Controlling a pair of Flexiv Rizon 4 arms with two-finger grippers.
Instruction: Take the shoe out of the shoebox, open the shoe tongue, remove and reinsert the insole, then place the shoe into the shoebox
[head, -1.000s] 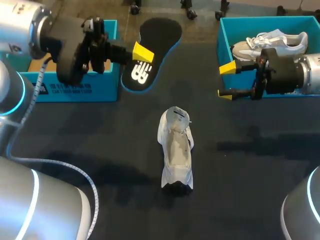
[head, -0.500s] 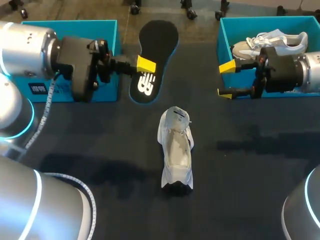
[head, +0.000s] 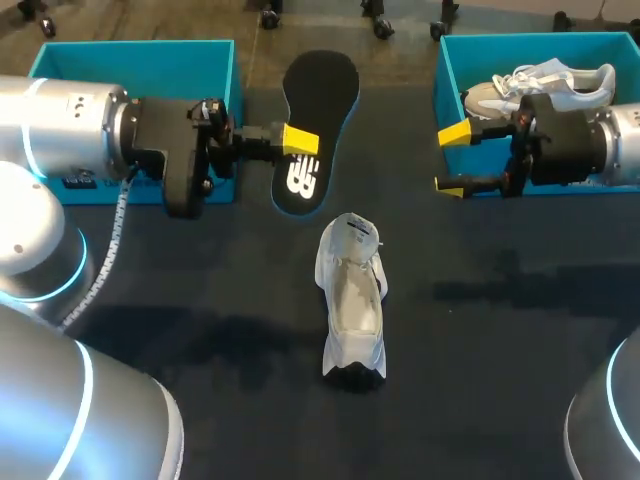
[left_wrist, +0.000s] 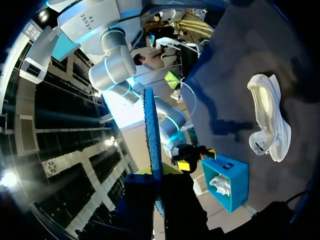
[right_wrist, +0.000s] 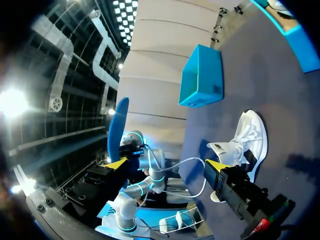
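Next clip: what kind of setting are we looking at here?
Probably a robot test bench rather than a shop: a dark table with robot arms at both sides, teal shoeboxes at its far corners, and the left gripper holding an insole near a white shoe.

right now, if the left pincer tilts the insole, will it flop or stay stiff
Probably stiff: the insole, held by its edge in the left pincer, shows as a straight edge in the left wrist view. It looks thin, so likely light, and may bend if pressed into the shoe.
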